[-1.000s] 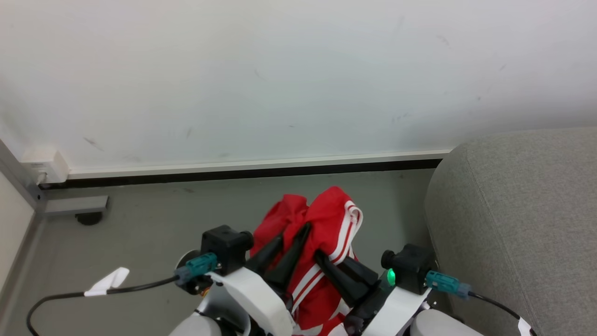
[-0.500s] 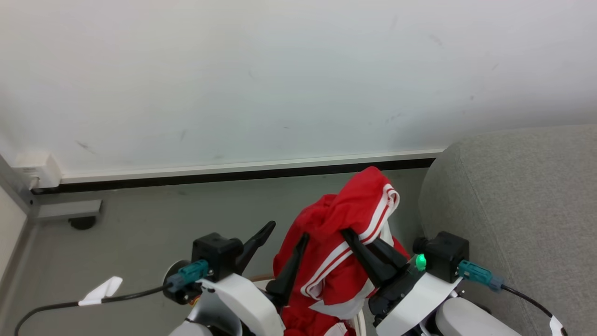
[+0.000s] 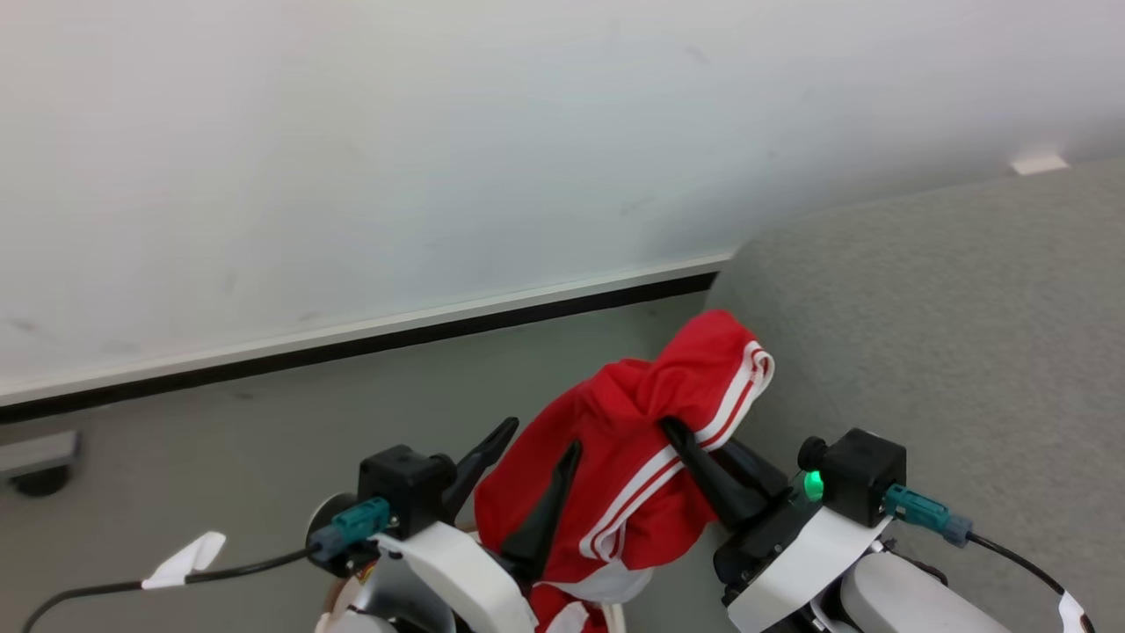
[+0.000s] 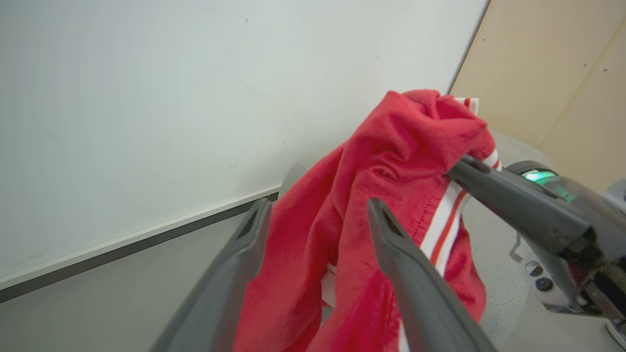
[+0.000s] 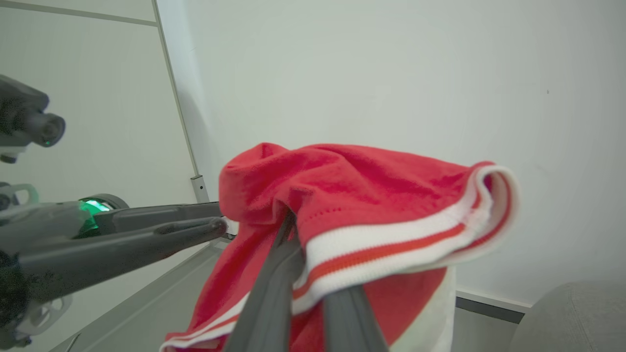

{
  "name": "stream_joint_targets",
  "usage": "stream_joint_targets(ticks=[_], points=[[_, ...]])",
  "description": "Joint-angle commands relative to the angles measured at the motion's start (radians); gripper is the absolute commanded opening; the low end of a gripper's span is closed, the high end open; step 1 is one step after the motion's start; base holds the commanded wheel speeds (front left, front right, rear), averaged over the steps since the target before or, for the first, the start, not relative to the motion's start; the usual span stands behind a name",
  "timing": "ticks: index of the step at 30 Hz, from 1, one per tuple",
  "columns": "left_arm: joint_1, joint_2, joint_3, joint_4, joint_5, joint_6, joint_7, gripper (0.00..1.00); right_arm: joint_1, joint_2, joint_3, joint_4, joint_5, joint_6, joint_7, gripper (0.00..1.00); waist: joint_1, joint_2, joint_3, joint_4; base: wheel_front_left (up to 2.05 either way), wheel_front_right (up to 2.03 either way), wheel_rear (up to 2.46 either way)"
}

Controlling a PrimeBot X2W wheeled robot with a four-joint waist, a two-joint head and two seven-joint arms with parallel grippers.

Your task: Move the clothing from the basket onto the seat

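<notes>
I hold the right jaws clamped shut on the clothing (image 3: 633,440) at its striped hem, lifted clear of the floor (image 3: 264,457) and just beside the seat (image 3: 923,334). The left jaws gape wide, gripping nothing, which should let the cloth travel freely.

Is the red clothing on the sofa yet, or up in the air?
In the air: the clothing hangs bunched from the shut right gripper, near the seat, not lying on it.
</notes>
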Motion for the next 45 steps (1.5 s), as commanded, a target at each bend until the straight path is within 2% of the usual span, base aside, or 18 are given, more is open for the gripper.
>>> stream_joint_targets(ticks=[1, 8, 14, 22, 30, 33, 38, 42, 43, 44, 45], points=[[0.005, 0.005, 0.003, -0.002, 0.001, 0.001, -0.006, 1.00, -0.004, -0.007, -0.003, 0.002, -0.009, -0.002, 0.000, 0.00, 0.0000, -0.0001, 0.008, -0.065, 0.00, 0.00, 0.00], [-0.010, -0.003, -0.015, -0.006, 0.008, -0.006, -0.007, 1.00, 0.008, -0.038, -0.044, -0.003, -0.018, -0.002, 0.000, 0.00, 0.0000, -0.0001, 0.030, -0.186, 0.00, 0.00, 0.00], [-0.035, -0.017, -0.048, -0.012, 0.028, -0.015, -0.001, 1.00, 0.020, -0.062, -0.127, 0.000, -0.025, -0.002, 0.000, 0.00, 0.0000, -0.0001, 0.079, -0.227, 0.00, 0.00, 0.00], [-0.126, 0.006, -0.082, -0.046, 0.066, -0.063, 0.025, 1.00, -0.019, -0.059, -0.419, -0.030, -0.094, -0.002, 0.000, 0.00, 0.0000, -0.0001, 0.252, -0.177, 0.00, 0.00, 0.00], [-0.254, 0.030, -0.097, -0.109, 0.118, -0.113, 0.041, 1.00, -0.235, -0.111, -0.671, 0.040, -0.175, -0.002, 0.000, 0.00, 0.0000, -0.0001, 0.486, -0.092, 0.00, 0.00, 0.00], [-0.285, 0.035, -0.099, -0.122, 0.131, -0.128, 0.033, 1.00, -0.300, -0.133, -0.732, 0.094, -0.184, -0.002, 0.001, 0.00, 0.0000, -0.0001, 0.534, -0.070, 0.00, 0.00, 0.00], [-0.340, 0.034, -0.101, -0.133, 0.148, -0.145, 0.014, 1.00, -0.437, -0.177, -0.883, 0.293, -0.264, -0.002, 0.010, 0.00, 0.0000, -0.0001, 0.626, -0.018, 0.00, 0.00, 0.00], [-0.337, 0.037, -0.097, -0.118, 0.149, -0.142, -0.005, 1.00, -0.490, -0.155, -1.015, 0.478, -0.362, -0.002, 0.007, 0.00, 0.0000, -0.0001, 0.655, 0.013, 0.00, 0.00, 0.00], [-0.330, 0.038, -0.099, -0.113, 0.146, -0.142, -0.009, 1.00, -0.497, -0.141, -1.057, 0.521, -0.382, -0.002, 0.007, 0.02, 0.0000, -0.0001, 0.656, 0.019, 0.00, 0.00, 0.00], [-0.322, 0.039, -0.100, -0.106, 0.140, -0.141, -0.015, 1.00, -0.496, -0.123, -1.092, 0.561, -0.404, -0.002, 0.005, 0.27, 0.0000, -0.0001, 0.653, 0.025, 0.00, 0.00, 0.00], [-0.316, 0.040, -0.099, -0.101, 0.136, -0.140, -0.021, 1.00, -0.496, -0.105, -1.116, 0.594, -0.416, -0.002, 0.003, 0.79, 0.0000, -0.0001, 0.649, 0.030, 0.00, 0.00, 0.00]])
